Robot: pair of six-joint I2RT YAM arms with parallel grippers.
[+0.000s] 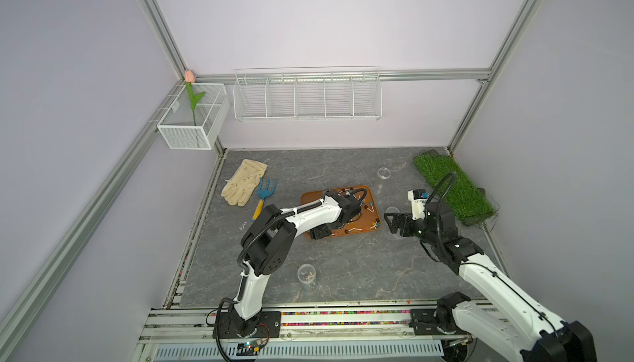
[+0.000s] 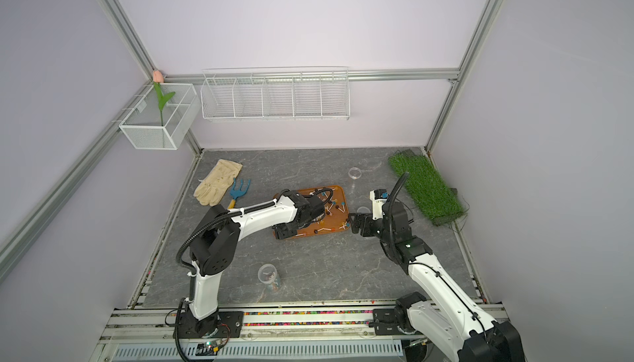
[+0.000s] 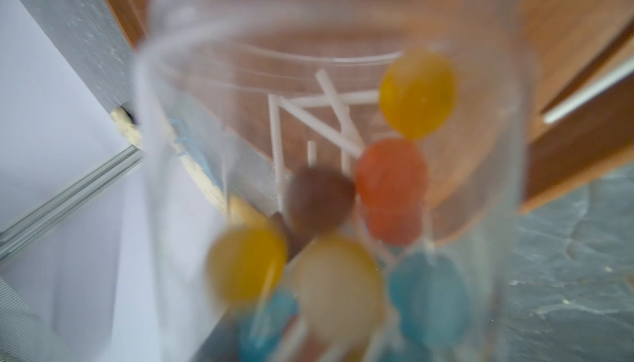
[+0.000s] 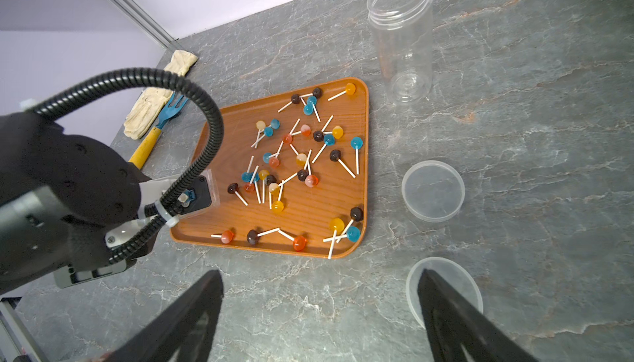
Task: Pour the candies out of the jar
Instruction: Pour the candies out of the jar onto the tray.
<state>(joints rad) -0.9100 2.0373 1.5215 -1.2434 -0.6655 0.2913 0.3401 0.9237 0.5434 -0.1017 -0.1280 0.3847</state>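
Note:
In the left wrist view a clear jar (image 3: 507, 137) fills the picture, blurred and close, with several candies (image 3: 391, 175) inside it on white sticks. My left gripper (image 1: 320, 232) is shut on this jar low over the front left corner of the brown tray (image 1: 374, 206); the arm hides the jar in both top views. Many candies (image 4: 302, 157) lie scattered on the tray (image 4: 366, 120). To the right of the tray, my right gripper (image 4: 319, 274) hangs open above the table and holds nothing.
An empty clear jar (image 4: 401, 34) stands beyond the tray. Two clear lids (image 4: 433, 190) (image 4: 446, 295) lie right of the tray. Another jar (image 1: 306, 274) holding some candies stands near the front. A glove (image 1: 243, 182), a blue hand fork (image 1: 266, 188) and a grass mat (image 1: 453, 188) lie further off.

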